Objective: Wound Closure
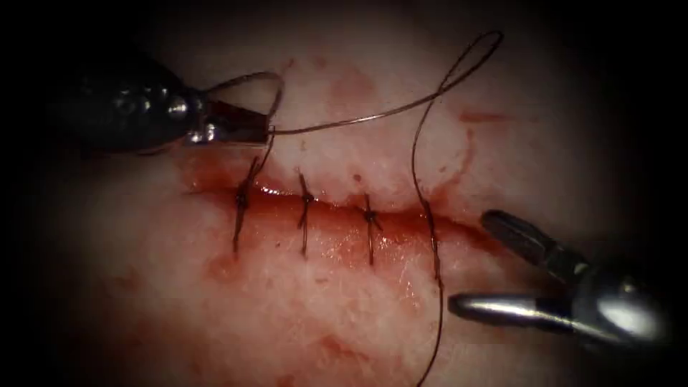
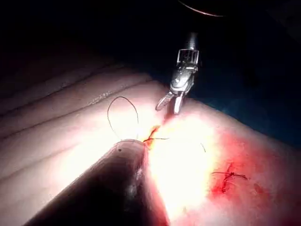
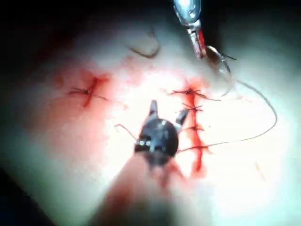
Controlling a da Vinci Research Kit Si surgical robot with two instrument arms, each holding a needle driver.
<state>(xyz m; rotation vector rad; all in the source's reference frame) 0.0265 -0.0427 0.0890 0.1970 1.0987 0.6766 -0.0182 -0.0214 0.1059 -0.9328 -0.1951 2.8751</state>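
While the left tool [image 1: 244,129] holds the thread [image 1: 344,122] with its fingers clamped together just above the left end of the cut [image 1: 337,211], the right tool [image 1: 502,265] sits off the cut's right end with its fingers spread wide and nothing between them. Three tied stitches [image 1: 304,211] cross the cut; further right, a fourth pass of thread crosses it untied and trails down over the tissue [image 1: 322,315]. From the left tool's fingers the thread runs right, curls into a loop [image 1: 473,57] above the cut, then drops down to that untied crossing. A smaller bight [image 1: 251,82] arches over the left tool's fingers. I cannot make out the needle, so I cannot say where it lies or whether it is in the tissue. Red fluid [image 1: 344,240] pools along the cut and stains both edges.

In the right wrist view the open right tool [image 3: 165,113] hovers beside the stitch line [image 3: 193,122], with the left tool [image 3: 200,47] at the line's far end.

Judging from this, good handling means keeping the held thread lightly taut without dragging on the untied crossing, keeping the big loop free of the finished knots, and taking any new hold on thread well clear of the tissue edges.
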